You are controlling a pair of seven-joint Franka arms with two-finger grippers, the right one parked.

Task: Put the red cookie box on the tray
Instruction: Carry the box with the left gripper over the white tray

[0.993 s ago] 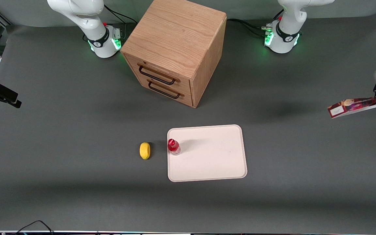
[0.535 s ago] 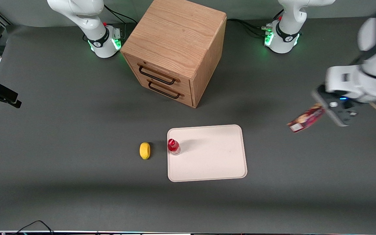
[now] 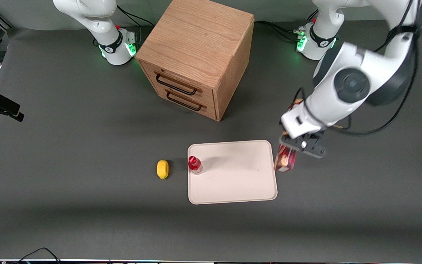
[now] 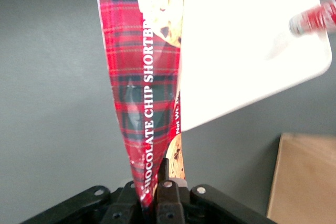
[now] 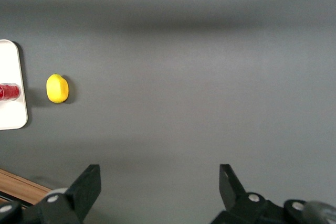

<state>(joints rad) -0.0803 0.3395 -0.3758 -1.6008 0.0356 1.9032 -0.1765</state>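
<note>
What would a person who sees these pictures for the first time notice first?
Most likely the gripper holding the red cookie box, which hangs level in the air at the edge of the tray toward the working arm's end of the table. Next, the big wooden cabinet, farther from the front camera than the tray. Then the small red-capped bottle on the tray, with a yellow lemon beside the tray.

The red plaid cookie box (image 3: 285,160) hung level from the end effector (image 3: 300,143), just beside the flat cream tray (image 3: 233,183) on the tabletop.
</note>
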